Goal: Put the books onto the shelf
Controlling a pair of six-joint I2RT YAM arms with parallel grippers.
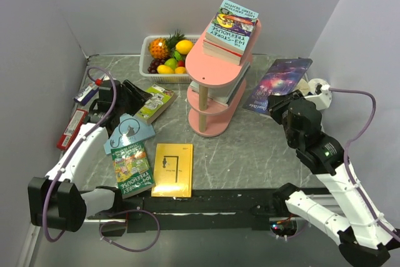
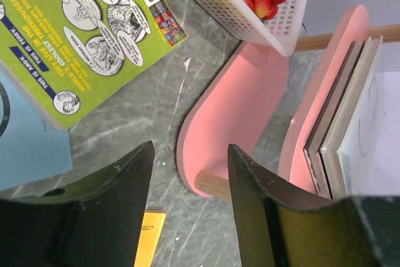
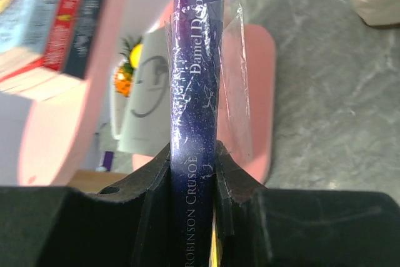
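Grey marbled tabletop (image 1: 250, 148) carries a yellow book (image 1: 173, 170) and a green book (image 1: 132, 170) near the front, not yet shelved. Left claw (image 2: 190, 151) hangs half open and empty near the shelf (image 1: 215, 73) foot. Right claw (image 3: 194, 154) is clamped on the purple book (image 1: 278, 82) at its spine, just right of the shelf. Risk: the thin book may pivot in so narrow a grip, or knock the top-tier stack (image 1: 231, 29) loose on entry.

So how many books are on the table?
6: a lime book by the basket, a light-blue book beside it, then a green book and a yellow book at the near edge, plus a red book and a blue-and-white book at the left edge. Others may hide under these.
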